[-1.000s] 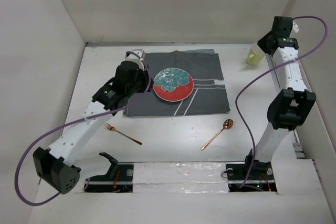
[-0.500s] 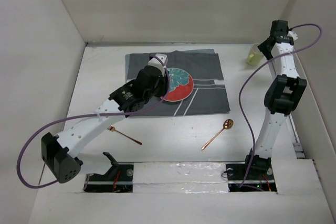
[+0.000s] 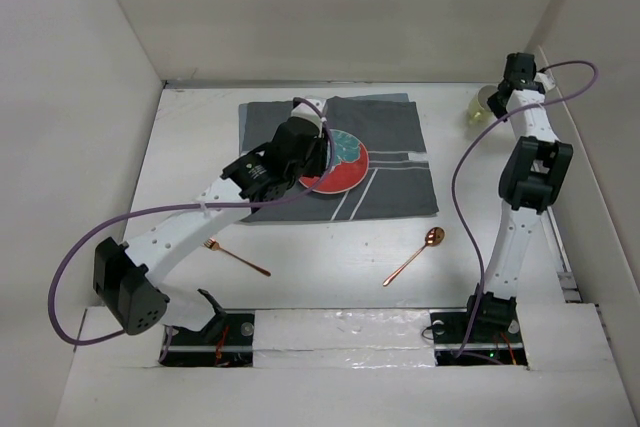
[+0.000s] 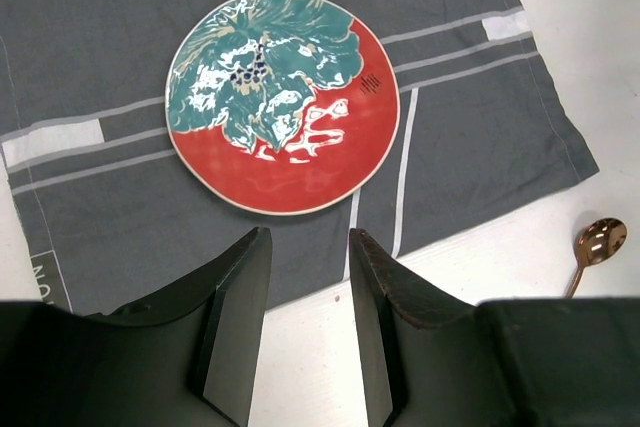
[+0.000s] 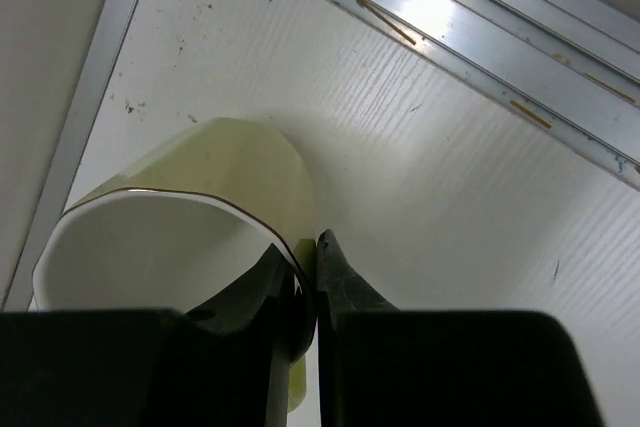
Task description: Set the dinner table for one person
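The dinner table [image 3: 330,257] is a flat white surface. A dark grey striped placemat [image 3: 390,162] lies on it with a red and teal plate [image 3: 345,169] on top. My left gripper [image 3: 306,153] hovers above the plate's left side, open and empty. In the left wrist view the gripper [image 4: 307,237] is above the placemat's [image 4: 480,117] near edge, with the plate [image 4: 283,102] ahead. My right gripper [image 3: 498,99] is at the far right corner, shut on the wall of a yellow-green cup [image 3: 482,107]. In the right wrist view the gripper [image 5: 308,247] has one finger inside the cup [image 5: 210,172] and one outside.
A copper fork [image 3: 236,256] lies front left of the placemat and a copper spoon [image 3: 414,256] front right; the spoon's bowl also shows in the left wrist view [image 4: 600,241]. White panels wall the table. A metal rail [image 5: 500,37] runs beside the cup.
My left gripper moved right from the placemat's left edge to above the plate. My right arm came down to the cup.
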`<move>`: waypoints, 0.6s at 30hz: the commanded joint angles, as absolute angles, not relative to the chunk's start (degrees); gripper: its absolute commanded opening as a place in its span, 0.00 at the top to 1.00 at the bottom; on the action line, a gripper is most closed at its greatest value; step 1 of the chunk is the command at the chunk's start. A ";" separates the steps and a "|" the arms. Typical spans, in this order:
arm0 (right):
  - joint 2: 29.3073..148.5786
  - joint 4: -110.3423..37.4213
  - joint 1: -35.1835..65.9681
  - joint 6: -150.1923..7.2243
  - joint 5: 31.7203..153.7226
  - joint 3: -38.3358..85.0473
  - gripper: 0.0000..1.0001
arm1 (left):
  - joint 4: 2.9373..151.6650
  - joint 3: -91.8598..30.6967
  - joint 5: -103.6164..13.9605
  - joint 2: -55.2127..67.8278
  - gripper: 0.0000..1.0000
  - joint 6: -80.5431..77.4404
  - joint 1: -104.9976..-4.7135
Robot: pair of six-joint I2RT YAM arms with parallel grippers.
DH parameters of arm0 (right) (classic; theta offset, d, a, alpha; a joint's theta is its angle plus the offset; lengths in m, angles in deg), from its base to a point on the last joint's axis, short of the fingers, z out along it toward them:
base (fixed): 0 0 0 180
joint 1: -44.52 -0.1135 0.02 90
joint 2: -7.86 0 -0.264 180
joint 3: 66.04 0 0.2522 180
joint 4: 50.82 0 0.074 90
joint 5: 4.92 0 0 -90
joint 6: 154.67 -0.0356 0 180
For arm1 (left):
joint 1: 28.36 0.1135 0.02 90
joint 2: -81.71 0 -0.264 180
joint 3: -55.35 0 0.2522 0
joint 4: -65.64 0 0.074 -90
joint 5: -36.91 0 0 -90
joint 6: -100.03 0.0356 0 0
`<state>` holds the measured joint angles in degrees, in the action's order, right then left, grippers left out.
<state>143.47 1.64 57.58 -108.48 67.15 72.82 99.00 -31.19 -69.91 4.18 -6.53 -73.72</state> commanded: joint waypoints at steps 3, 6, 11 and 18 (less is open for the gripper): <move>132.42 -8.83 55.78 -108.88 62.23 65.50 1.00 | 98.74 -34.44 -69.44 4.37 0.66 -6.50 -71.69; 129.42 -10.34 53.32 -105.91 63.54 66.54 1.00 | 98.57 -35.49 -68.56 4.02 0.66 -5.53 -71.16; 133.09 -3.32 46.74 -100.71 68.37 75.76 1.00 | 98.65 -37.42 -70.84 3.93 0.66 -3.86 -70.11; 137.84 -0.06 42.15 -98.68 74.53 79.99 1.00 | 97.69 -35.76 -70.58 6.48 0.66 -5.00 -67.20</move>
